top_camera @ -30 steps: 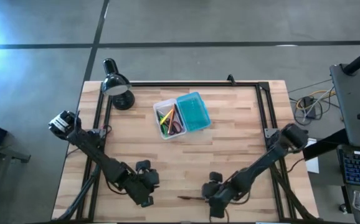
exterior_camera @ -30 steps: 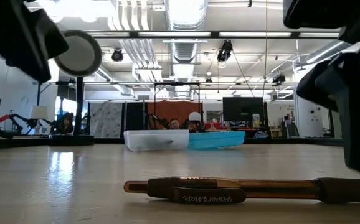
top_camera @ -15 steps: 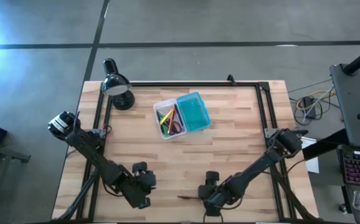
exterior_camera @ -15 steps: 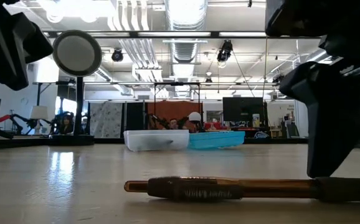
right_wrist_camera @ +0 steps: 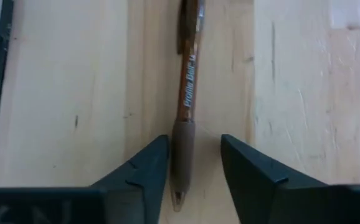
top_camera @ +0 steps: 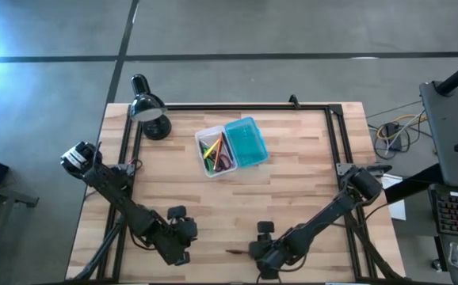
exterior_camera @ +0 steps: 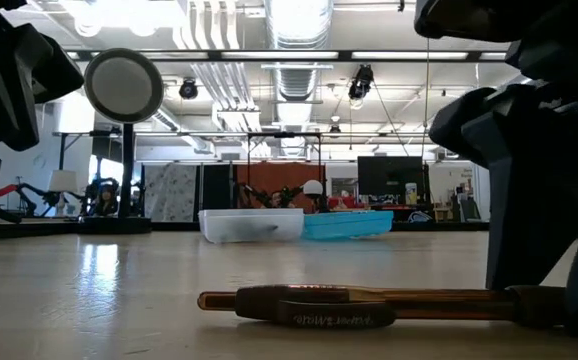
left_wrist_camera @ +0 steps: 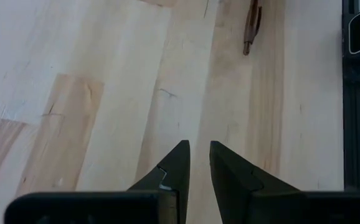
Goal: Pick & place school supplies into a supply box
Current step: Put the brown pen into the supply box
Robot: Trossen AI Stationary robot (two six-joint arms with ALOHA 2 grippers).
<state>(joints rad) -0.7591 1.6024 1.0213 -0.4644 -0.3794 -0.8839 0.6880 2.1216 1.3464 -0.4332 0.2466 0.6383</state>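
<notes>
A dark brown pen (top_camera: 237,252) lies flat on the wood near the table's front edge, seen also in the low view (exterior_camera: 349,305). My right gripper (right_wrist_camera: 194,142) stands over its rubber-grip end, open, one finger on each side of the grip, pointing steeply down. Left of it, my left gripper (left_wrist_camera: 197,149) hovers above bare wood, open by a narrow gap with nothing in it. The supply box sits open at the table's middle back: its clear tray (top_camera: 213,152) holds several coloured pens, and its teal lid (top_camera: 246,142) lies beside it. My right gripper straddles the pen's rubber grip (right_wrist_camera: 181,149) from above, its fingers set across the pen. One finger (right_wrist_camera: 155,158) lies right beside the grip, and I cannot tell whether it touches. A gap shows at the other finger. The pen rests flat on the table.
A black desk lamp (top_camera: 150,111) stands at the back left corner. A dark metal frame (top_camera: 237,106) runs along the table's back and sides. Bare wood lies between the pen and the box.
My right gripper has come down and a little toward the table's left edge, settling over the pen's right end with its fingers on either side. The pen lies where it was.
</notes>
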